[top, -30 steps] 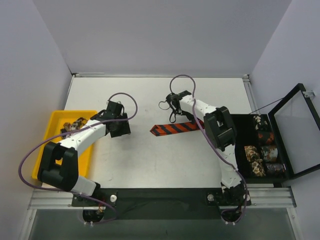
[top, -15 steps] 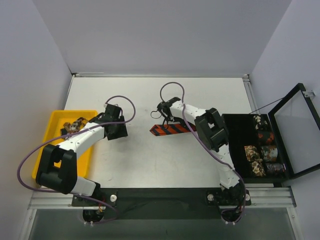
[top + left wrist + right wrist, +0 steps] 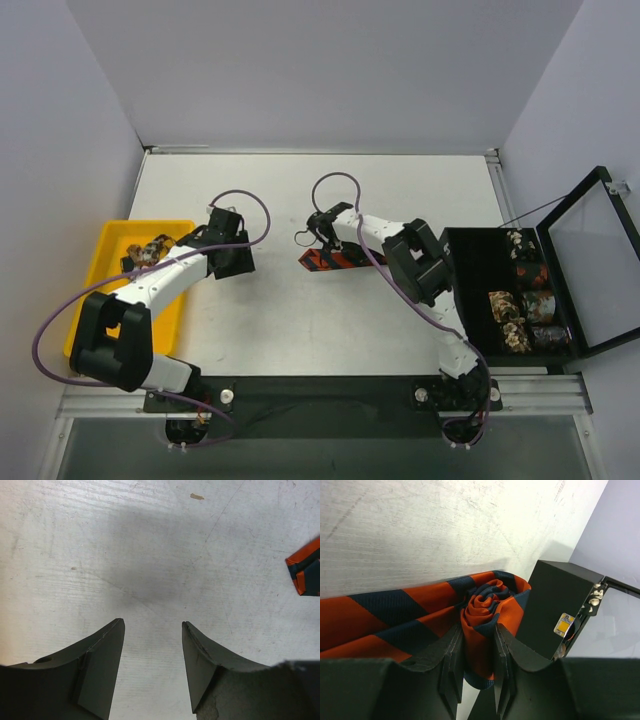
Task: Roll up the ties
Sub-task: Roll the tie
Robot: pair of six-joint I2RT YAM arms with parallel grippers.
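Yellow plastic marks the far left of the top view: a yellow bin (image 3: 108,245) sits at the table's left edge, with a few patterned ties (image 3: 150,248) in brown, cream and black bunched in its far end.

Just right of the bin, the left gripper (image 3: 240,262) hangs over the bare grey table (image 3: 300,330). In the left wrist view, the left gripper (image 3: 152,625) has its dark fingers (image 3: 100,655) spread apart, with nothing between them but scuffed tabletop. The pointed orange and dark end of the striped tie (image 3: 305,572) shows at that view's right edge, well apart from the fingers.

Near the middle of the table lies the striped tie (image 3: 340,260), flat, with its pointed end towards the left arm. The right gripper (image 3: 322,248) reaches down onto it. In the right wrist view, the right gripper (image 3: 477,645) is clamped on a coiled part of the striped tie (image 3: 395,615). The spiral of fabric sits pinched between the two fingers (image 3: 447,655), and the flat remainder runs off to the left of that view.

At the right edge stands a black case (image 3: 470,290) with its glazed lid (image 3: 585,265) swung open. Several rolled ties (image 3: 510,320) sit in rows inside.
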